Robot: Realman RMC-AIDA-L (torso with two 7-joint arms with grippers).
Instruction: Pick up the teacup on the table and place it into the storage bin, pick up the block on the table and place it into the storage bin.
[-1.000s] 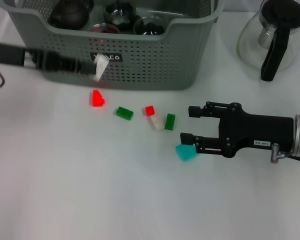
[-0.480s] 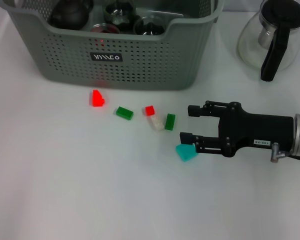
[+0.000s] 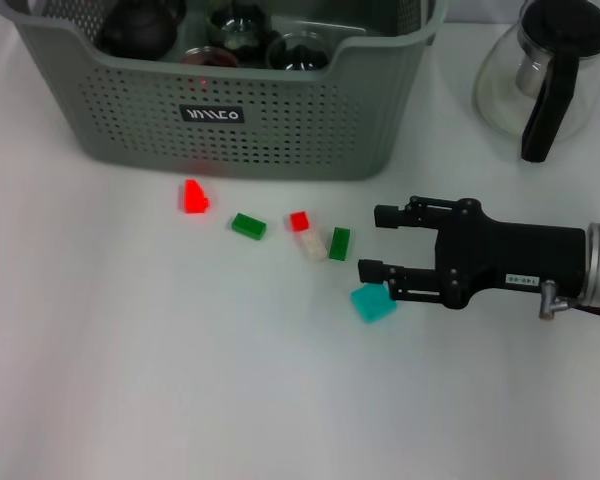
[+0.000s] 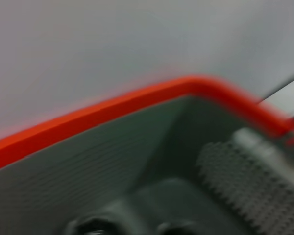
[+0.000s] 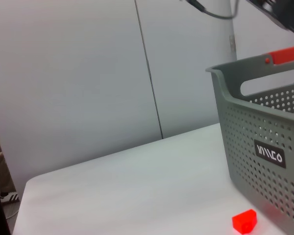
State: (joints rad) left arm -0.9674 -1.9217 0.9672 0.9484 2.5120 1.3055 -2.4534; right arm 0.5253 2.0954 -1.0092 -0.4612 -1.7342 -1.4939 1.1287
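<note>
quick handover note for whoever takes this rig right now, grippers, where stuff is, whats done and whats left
Right gripper: open, empty, low over the table, beside the teal block and dark green block.
Left gripper: not in the head view.
Storage bin: at the back of the table, already holding dark cups.
Left to do: six blocks on the table: red wedge, green block, small red block, white block, plus the two above.

A black robot hand on a shiny silver wrist

The right gripper (image 3: 372,242) is black and blocky, with two thin, straight fingers (image 3: 395,215). It has a small white sticker with tiny writing on its side, and a silver ring behind it.
</note>
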